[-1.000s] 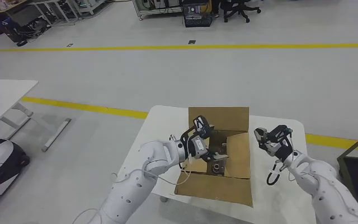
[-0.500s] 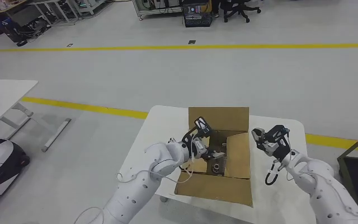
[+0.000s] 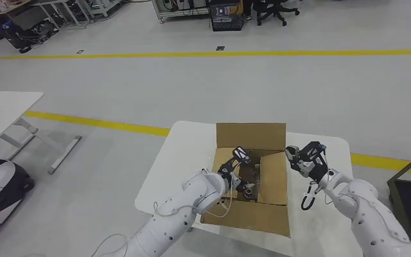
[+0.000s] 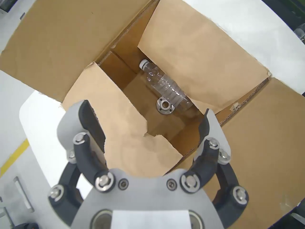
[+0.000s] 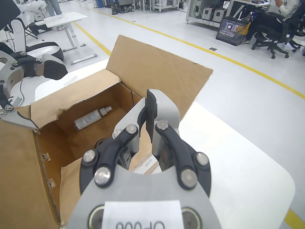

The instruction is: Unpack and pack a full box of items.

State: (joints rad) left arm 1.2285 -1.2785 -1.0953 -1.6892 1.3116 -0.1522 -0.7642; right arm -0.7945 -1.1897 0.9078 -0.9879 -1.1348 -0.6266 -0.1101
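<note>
While the left gripper [image 4: 145,109] hung wide open over the torn flap [image 4: 119,122] of the box [image 4: 71,24], whose floor held a bottle [image 4: 166,86] just beside a metal ring [image 4: 164,106], the right gripper [image 5: 145,110] sat closed near the right flap [image 3: 273,177], so a straight descent risked snagging the torn cardboard.

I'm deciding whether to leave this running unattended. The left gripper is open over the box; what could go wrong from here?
1. The left gripper hangs open above a torn flap. On the way down, a finger could snag its ragged edge and drag the box.
2. The metal flange lies right beside the clear bottle, whose base sits under the opposite flap, so a grasp at one may shove or pinch the other.
</note>
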